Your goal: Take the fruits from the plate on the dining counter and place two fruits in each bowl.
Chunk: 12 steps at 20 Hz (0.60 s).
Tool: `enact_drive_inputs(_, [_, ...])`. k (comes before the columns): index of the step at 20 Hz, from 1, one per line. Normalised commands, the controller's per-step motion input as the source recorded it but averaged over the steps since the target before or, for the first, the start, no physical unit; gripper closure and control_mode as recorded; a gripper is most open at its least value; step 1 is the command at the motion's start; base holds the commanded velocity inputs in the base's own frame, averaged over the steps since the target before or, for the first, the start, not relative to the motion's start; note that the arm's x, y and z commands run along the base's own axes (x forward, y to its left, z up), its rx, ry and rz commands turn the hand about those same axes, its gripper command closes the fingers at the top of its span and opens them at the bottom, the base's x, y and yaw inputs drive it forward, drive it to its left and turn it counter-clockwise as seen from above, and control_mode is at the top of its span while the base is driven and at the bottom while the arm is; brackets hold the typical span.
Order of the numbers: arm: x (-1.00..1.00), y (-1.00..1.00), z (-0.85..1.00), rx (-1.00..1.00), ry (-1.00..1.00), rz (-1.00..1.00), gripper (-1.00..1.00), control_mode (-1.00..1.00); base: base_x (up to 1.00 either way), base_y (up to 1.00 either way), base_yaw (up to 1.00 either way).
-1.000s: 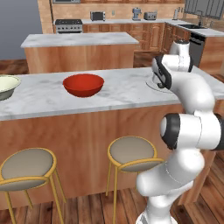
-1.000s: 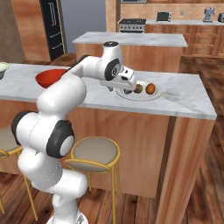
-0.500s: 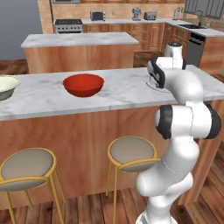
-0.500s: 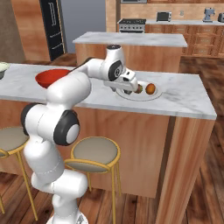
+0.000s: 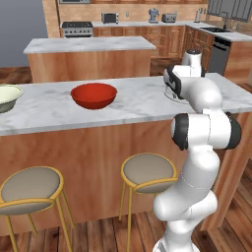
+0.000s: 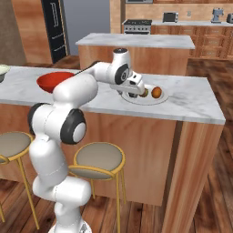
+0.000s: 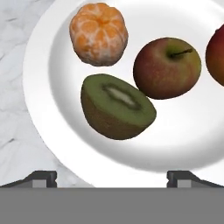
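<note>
Jaws: spread wide and empty, gripper [image 7: 111,175] poised low over the plate [image 7: 52,144], tips at its near rim.
Nearest fruit: halved kiwi [image 7: 116,107], straight ahead between the tips, cut face up, long axis slanting across the line between them.
Just beyond: peeled mandarin [image 7: 99,33] and apple [image 7: 166,66], the apple touching the kiwi.
Plate: on the dining worktop [image 6: 191,102], at its right end.
Bowls: red bowl [image 5: 93,94] and cream bowl [image 5: 7,97] well apart to the left, holding no visible fruit.

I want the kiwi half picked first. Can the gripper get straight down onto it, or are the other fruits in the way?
Probably yes: the open gripper hangs over the plate near the kiwi half, though the apple touches it.
</note>
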Motion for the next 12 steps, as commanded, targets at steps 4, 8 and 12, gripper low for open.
enact_drive_inputs(4, [0.24,-0.05,0.0,0.0,0.0,0.0,-1.0,-1.0,0.0,0.0,0.0])
enact_drive_inputs(8, [0.17,-0.15,-0.08,0.01,0.0,0.0,-1.0,-1.0,0.0,0.0,0.0])
enact_drive_inputs(12, [0.16,-0.18,-0.08,0.01,0.0,0.0,-1.0,-1.0,0.0,0.0,0.0])
